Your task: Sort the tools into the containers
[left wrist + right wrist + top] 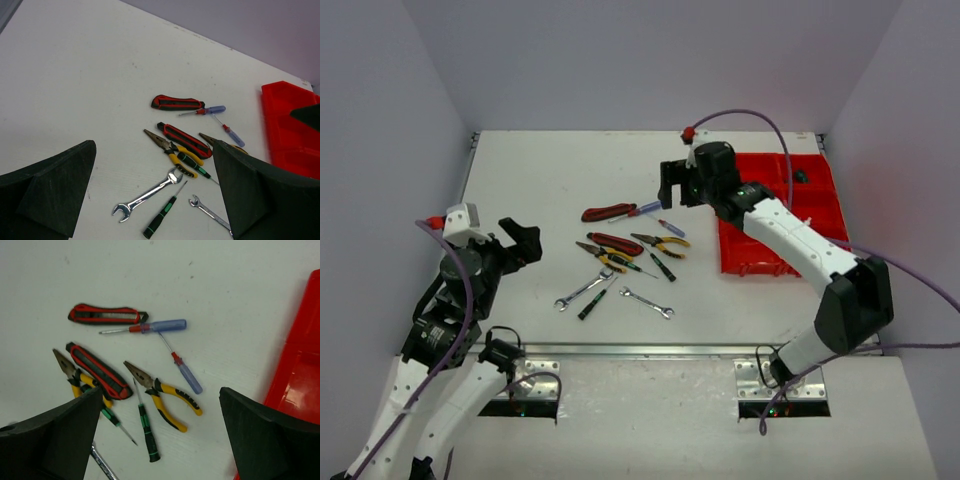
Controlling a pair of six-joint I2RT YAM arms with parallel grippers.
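The tools lie in a loose cluster at mid-table. They are two red-black handled tools [608,212] [105,314], two blue screwdrivers [167,325], two yellow-black pliers [662,243] [165,395], two silver wrenches [584,289] [150,194] and three green-black screwdrivers [161,218] [147,432]. The red compartment tray [820,200] [300,365] stands at the right. My right gripper [675,188] [160,395] hangs open and empty above the cluster's right side, beside the tray. The left gripper [515,245] [154,150] is open and empty, left of the tools.
A small dark item [801,177] lies in a far compartment of the tray. White walls close the table at the back and both sides. The right arm [790,235] stretches over the tray's near left part.
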